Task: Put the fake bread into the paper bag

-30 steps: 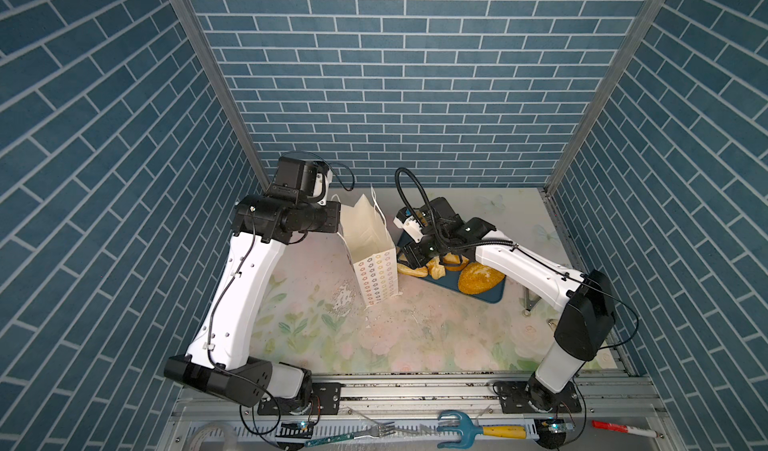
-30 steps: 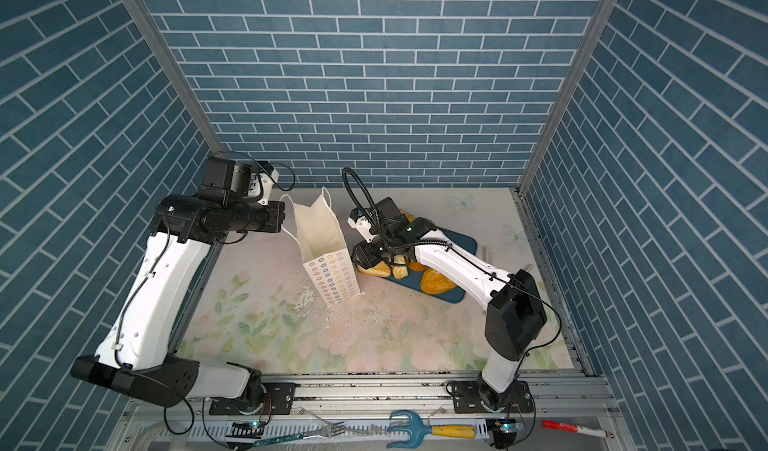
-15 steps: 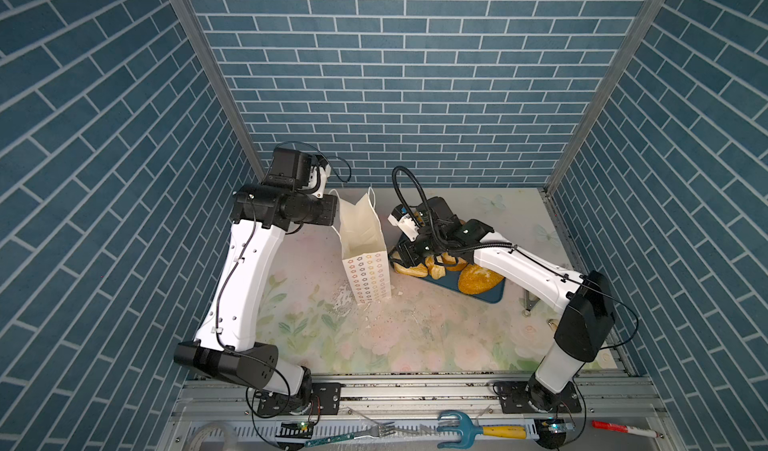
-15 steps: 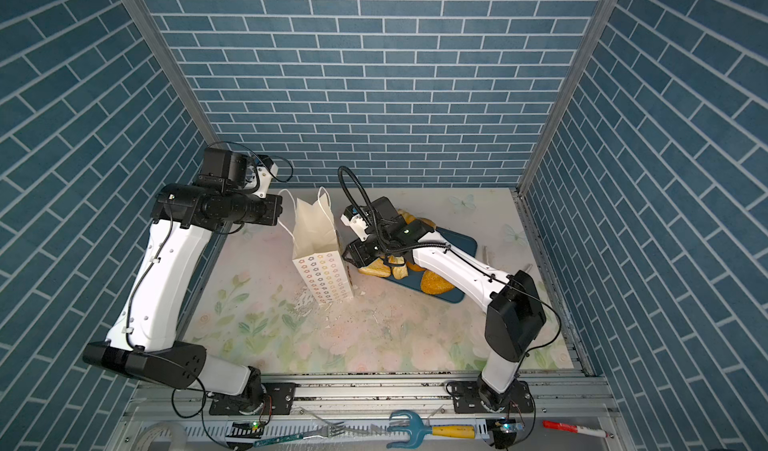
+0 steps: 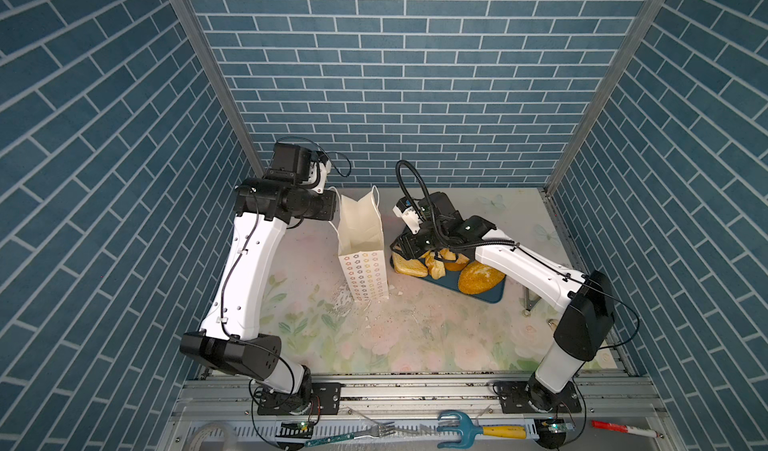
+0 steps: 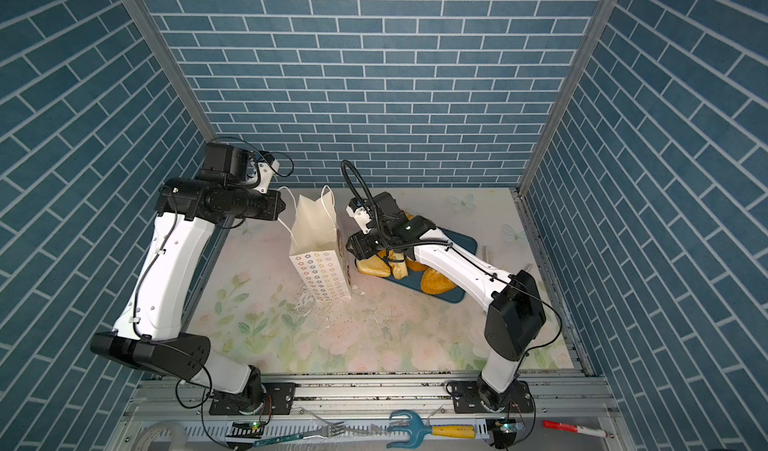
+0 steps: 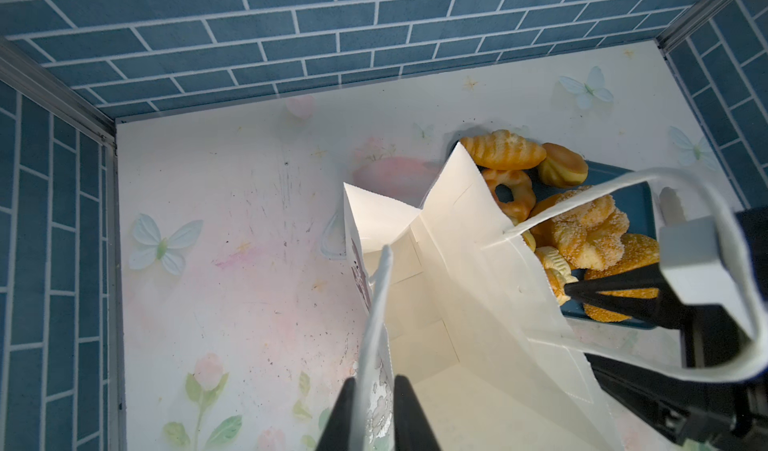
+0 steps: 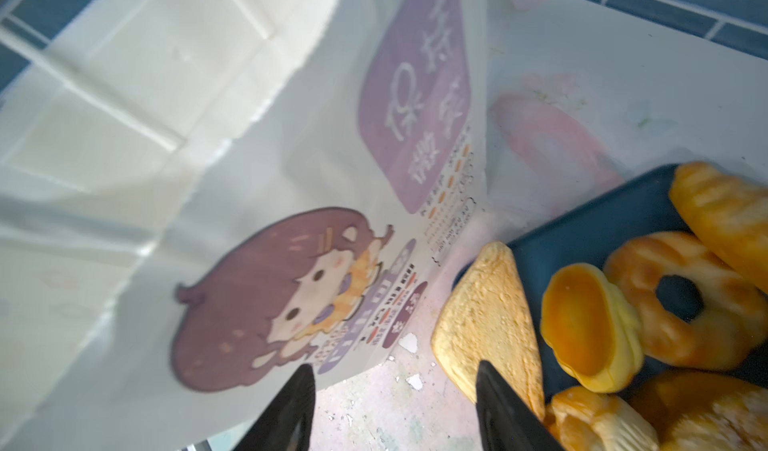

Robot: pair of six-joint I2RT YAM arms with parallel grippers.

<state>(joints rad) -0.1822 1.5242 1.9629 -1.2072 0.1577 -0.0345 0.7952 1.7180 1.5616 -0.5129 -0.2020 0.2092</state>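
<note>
The white paper bag (image 5: 361,237) (image 6: 316,237) stands upright on the mat with its mouth open, and what I see of its inside holds nothing. My left gripper (image 7: 376,390) hangs over the bag's rim, its jaws slightly open, with a cord handle (image 7: 380,299) running loosely between them. The fake bread lies on the dark blue tray (image 5: 494,295) right of the bag: seeded loaf (image 5: 480,277), toast wedge (image 8: 486,316), glazed ring (image 7: 509,193), croissant (image 7: 503,149) and sugared wreath (image 7: 590,232). My right gripper (image 8: 395,386) is open, high above the table between bag and toast wedge, holding nothing.
Blue brick walls close in on three sides. White flecks (image 5: 345,299) litter the mat in front of the bag. A small metal piece (image 5: 530,299) lies right of the tray. A fork (image 5: 374,430), a blue hand rake (image 5: 478,430) and a red marker (image 5: 619,426) lie on the front rail.
My left arm has drawn back toward the rear wall, and the bag has shifted slightly back and left with it. The right gripper has risen a little.
</note>
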